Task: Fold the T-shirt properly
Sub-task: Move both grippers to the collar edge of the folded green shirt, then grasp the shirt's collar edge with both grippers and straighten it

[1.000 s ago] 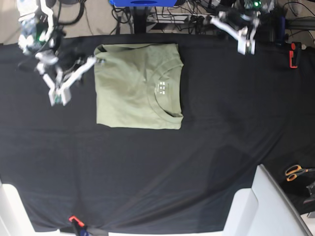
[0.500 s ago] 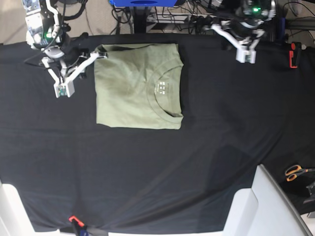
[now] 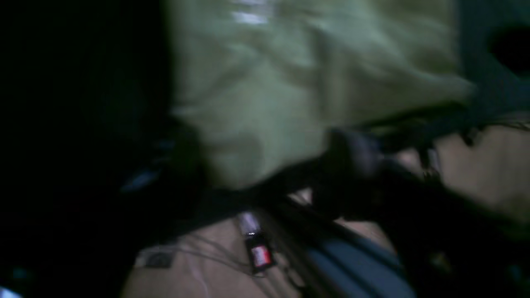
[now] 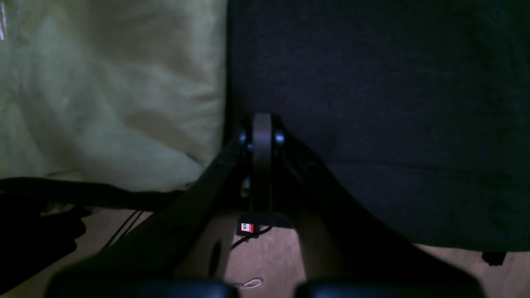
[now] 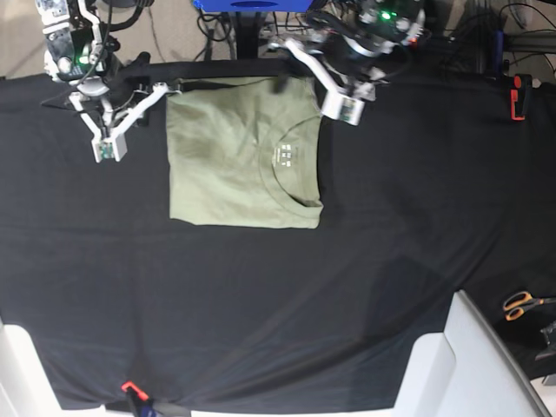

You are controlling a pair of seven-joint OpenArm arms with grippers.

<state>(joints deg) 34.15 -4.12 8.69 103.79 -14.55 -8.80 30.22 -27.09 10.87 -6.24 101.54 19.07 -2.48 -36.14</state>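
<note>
Black cloth (image 5: pixel 261 295): covers the whole counter, giving the T-shirt a flat, plain bed to be folded on.
T-shirt (image 5: pixel 239 156): lies flat near the far edge of the black cloth, already a folded rectangle, with the collar and neck label facing up at its right side; it looks close to done, so a last fold or tidy-up is probably what remains.
Left pincer (image 5: pixel 291 78): at the T-shirt's far right corner, seemingly placed to take that corner; the base view is too small and its wrist view too blurred to tell whether its jaws are wide or narrow, or whether they touch the fabric.
Right pincer (image 4: pixel 261 136): jaws pressed together on nothing, just beside the T-shirt's far left corner over the black cloth, likely waiting to mirror the other arm.
Scissors (image 5: pixel 519 304): well apart from the T-shirt, off the cloth's near right edge, unused.
</note>
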